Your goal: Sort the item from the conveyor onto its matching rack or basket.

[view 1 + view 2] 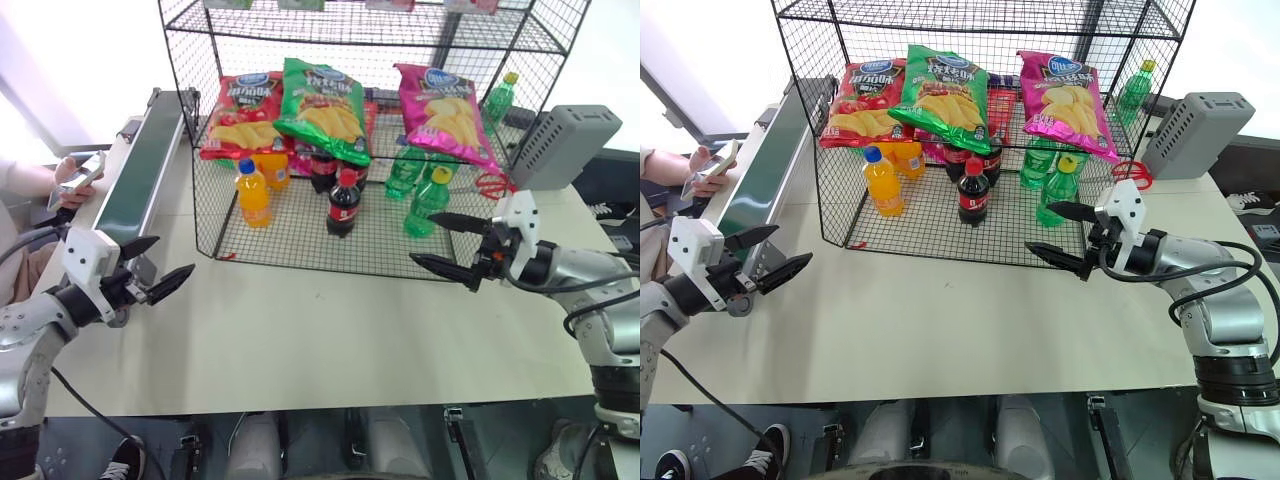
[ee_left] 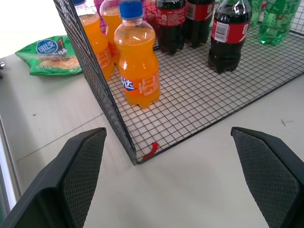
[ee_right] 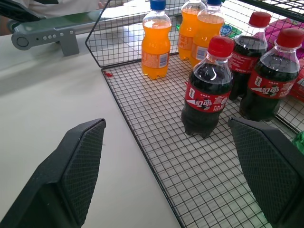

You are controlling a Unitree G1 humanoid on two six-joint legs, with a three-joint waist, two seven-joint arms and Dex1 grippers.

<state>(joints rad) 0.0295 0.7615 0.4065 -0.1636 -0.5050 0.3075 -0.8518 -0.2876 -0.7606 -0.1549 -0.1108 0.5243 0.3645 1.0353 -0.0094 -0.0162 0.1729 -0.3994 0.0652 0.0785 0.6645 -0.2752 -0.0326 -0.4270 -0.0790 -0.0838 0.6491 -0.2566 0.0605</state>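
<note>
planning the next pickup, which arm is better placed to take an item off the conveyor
Left, probably. The left end effector hangs open right beside the near end of the conveyor, while the right end effector, also open, sits across the table in front of the rack.

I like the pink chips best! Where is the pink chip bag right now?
The pink chip bag leans on the wire rack's right side in the head view, above the green bottles and beside the green chip bag.
</note>
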